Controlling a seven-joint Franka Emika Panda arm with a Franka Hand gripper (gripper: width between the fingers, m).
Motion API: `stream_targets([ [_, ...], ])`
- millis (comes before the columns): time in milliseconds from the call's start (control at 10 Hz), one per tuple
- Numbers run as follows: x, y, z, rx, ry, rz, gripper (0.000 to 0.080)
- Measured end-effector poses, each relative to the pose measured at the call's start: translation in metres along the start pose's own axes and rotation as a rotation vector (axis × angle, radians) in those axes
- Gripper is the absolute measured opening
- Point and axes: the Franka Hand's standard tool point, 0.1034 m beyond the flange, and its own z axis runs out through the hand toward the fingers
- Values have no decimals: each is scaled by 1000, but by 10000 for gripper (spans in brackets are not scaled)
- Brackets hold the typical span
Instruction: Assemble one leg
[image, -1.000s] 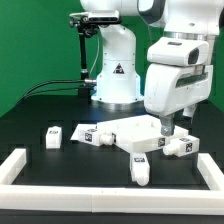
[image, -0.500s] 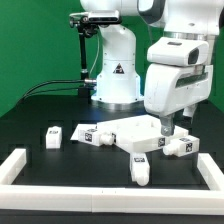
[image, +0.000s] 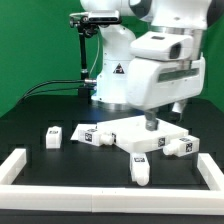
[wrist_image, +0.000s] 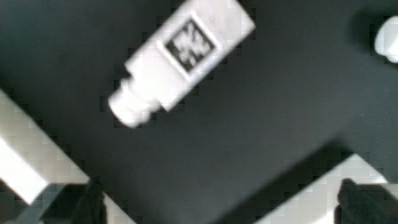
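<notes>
Several white legs with black-and-white tags lie on the black table: one at the exterior view's left (image: 53, 136), one beside the tabletop (image: 92, 135), one in front (image: 140, 170) and one at the right (image: 175, 147). The flat white tabletop (image: 135, 133) lies among them. My gripper (image: 150, 122) hangs well above the table's front right part. In the wrist view one leg (wrist_image: 178, 55) lies on the black table, well away from my gripper (wrist_image: 210, 205). The dark fingertips (wrist_image: 54, 205) stand wide apart with nothing between them.
A white raised border (image: 20, 165) runs along the table's front and left side. The robot base (image: 115, 75) stands behind the parts. White surfaces show beside each fingertip in the wrist view (wrist_image: 27, 150); I cannot tell what they are.
The hand has turned about its axis and shifted toward the exterior view's left. The parts have not moved.
</notes>
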Motion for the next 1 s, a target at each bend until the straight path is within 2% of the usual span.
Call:
stream_targets([
  [100,-5,6,-2,8,0,56,650],
  [200,-15,16,-4,34,-11,114,650],
  [300,-23,27,-4,46,-6,116,650],
  [600,-21,23,-3,48,-8,117,650],
  [800,-29,33,8,40,-5,200,650],
  [900,-30,36,16,47,-13,245,650],
  [1000,-29,34,24,64,-23,316,650],
])
